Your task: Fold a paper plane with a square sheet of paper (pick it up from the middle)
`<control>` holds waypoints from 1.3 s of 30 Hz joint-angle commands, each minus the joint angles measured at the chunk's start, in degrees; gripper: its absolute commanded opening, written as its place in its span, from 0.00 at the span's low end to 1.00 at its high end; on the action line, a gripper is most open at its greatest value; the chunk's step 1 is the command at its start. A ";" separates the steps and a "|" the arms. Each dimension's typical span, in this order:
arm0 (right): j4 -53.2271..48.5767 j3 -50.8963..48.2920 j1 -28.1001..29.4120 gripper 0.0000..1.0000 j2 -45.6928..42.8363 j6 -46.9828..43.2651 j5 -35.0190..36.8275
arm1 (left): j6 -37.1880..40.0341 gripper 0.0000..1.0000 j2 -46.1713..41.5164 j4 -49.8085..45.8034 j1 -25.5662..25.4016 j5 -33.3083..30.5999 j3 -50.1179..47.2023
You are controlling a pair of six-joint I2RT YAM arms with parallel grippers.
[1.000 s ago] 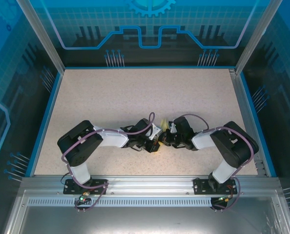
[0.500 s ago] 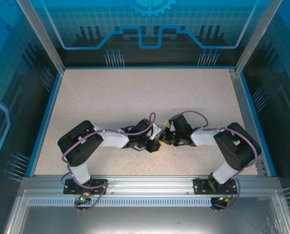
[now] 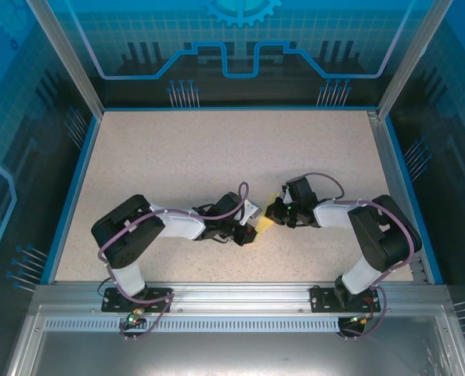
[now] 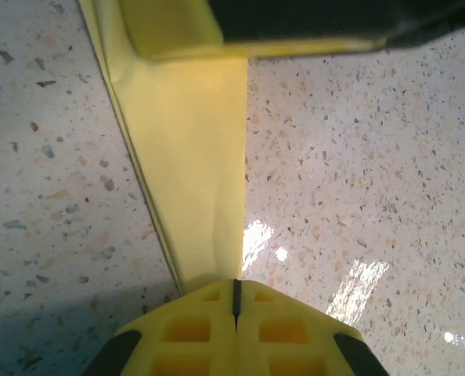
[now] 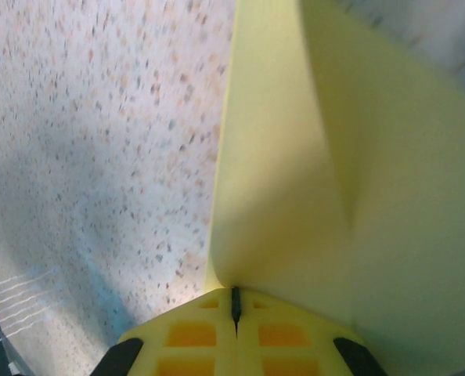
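Left gripper [image 4: 234,302] and right gripper [image 5: 234,304]: both clamped on the yellow paper [image 4: 195,157].
Each pair of fingertips is pressed fully together with a paper edge pinched between. The paper, apparently creased lengthwise, spans between the grippers over the speckled table [image 3: 185,157], near its front centre.

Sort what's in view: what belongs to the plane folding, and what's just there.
Belongs to the job:
- paper, yellow and already creased
- left gripper, shut on the paper
- right gripper, shut on the paper

Just there:
- table, speckled
- blue walls behind it
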 commanded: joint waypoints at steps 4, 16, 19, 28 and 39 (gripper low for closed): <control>-3.24 0.45 -5.29 0.00 0.77 -3.99 6.66 | 1.62 0.00 1.22 -15.11 -1.10 0.94 -3.93; -1.22 -4.43 1.84 0.00 -14.81 0.86 -0.08 | 2.00 0.00 1.28 -14.30 -1.08 1.10 -3.72; 1.92 -5.42 5.33 0.00 -14.88 4.40 0.84 | 1.72 0.00 1.33 -13.65 -1.05 1.56 -3.68; 14.00 -4.00 8.64 0.00 -1.97 7.70 -0.24 | 1.12 0.00 0.63 -12.35 -1.07 2.23 -4.46; 0.58 0.88 5.11 0.00 3.14 -0.24 7.15 | 1.93 0.00 0.46 -14.24 -1.03 1.96 -3.83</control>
